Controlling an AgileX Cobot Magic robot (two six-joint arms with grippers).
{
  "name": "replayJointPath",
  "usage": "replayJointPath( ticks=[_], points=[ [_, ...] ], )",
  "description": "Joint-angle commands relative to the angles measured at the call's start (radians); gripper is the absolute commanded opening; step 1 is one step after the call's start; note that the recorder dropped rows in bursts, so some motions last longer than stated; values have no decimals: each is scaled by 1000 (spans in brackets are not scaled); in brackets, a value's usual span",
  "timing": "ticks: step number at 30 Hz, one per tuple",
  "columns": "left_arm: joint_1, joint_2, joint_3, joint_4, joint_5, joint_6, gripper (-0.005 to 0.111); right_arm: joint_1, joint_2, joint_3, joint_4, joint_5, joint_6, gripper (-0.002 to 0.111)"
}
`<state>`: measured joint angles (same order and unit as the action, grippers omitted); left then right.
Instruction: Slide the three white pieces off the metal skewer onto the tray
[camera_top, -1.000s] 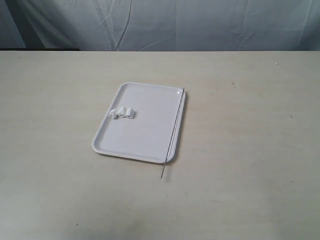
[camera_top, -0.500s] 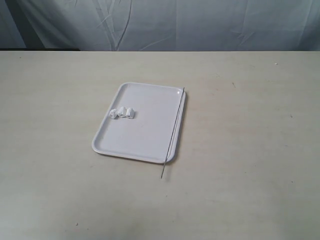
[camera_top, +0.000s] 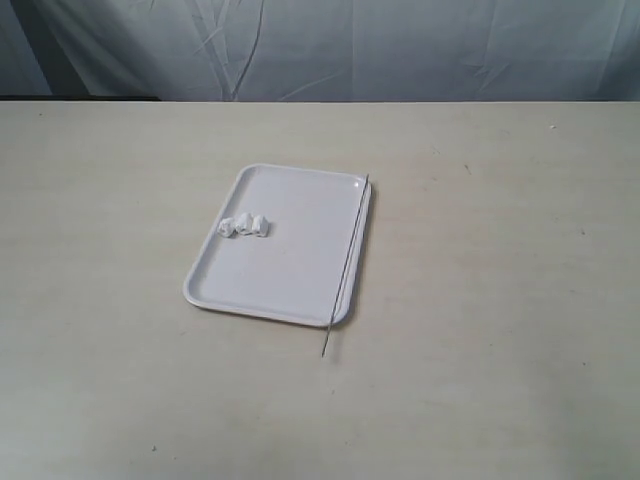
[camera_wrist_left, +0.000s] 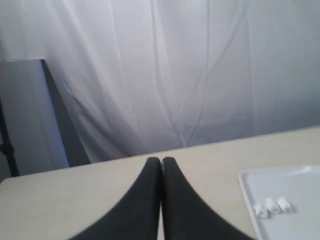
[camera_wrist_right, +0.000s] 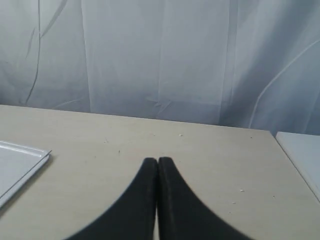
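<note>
The white tray (camera_top: 285, 260) lies in the middle of the beige table. Three white pieces (camera_top: 245, 226) sit in a short row on its left side, off the skewer; the left wrist view shows the three white pieces (camera_wrist_left: 272, 205) on the tray (camera_wrist_left: 300, 180) too. The thin metal skewer (camera_top: 346, 264) rests bare along the tray's right rim, its near end poking past onto the table. My left gripper (camera_wrist_left: 161, 160) is shut with nothing in it, far from the tray. My right gripper (camera_wrist_right: 158, 160) is shut and empty as well. Neither gripper shows in the exterior view.
The beige table (camera_top: 500, 300) stretches wide around the tray. A pale curtain (camera_top: 320, 50) hangs behind its far edge. In the right wrist view a corner of the tray (camera_wrist_right: 20, 160) shows, and the table's edge (camera_wrist_right: 295, 165) runs close by.
</note>
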<state>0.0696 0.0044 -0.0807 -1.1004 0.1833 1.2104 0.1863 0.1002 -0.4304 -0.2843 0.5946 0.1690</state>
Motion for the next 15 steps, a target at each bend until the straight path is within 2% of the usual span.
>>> replayJointPath(
  ticks=[1, 5, 7, 9, 11, 13, 15],
  points=[
    [3, -4, 69, 27, 71, -15, 0, -89, -4, 69, 183, -82, -180, 0],
    [7, -4, 81, 46, 49, -59, 0, -140, -4, 158, 270, -133, -208, 0],
    [7, -4, 81, 46, -23, -118, 0, -161, -4, 223, 292, -202, -238, 0],
    [7, -4, 81, 141, -112, -284, 0, -170, -6, 277, 316, -235, -256, 0],
    [7, -4, 81, 521, -86, -639, 0, -189, -6, 315, 318, -246, -307, 0],
    [7, -4, 81, 957, 10, -1083, 0, -214, -6, 349, 348, -246, -313, 0],
    [7, -4, 81, 1056, 48, -1203, 0, -220, -23, 392, 427, -251, -327, 0]
  ],
)
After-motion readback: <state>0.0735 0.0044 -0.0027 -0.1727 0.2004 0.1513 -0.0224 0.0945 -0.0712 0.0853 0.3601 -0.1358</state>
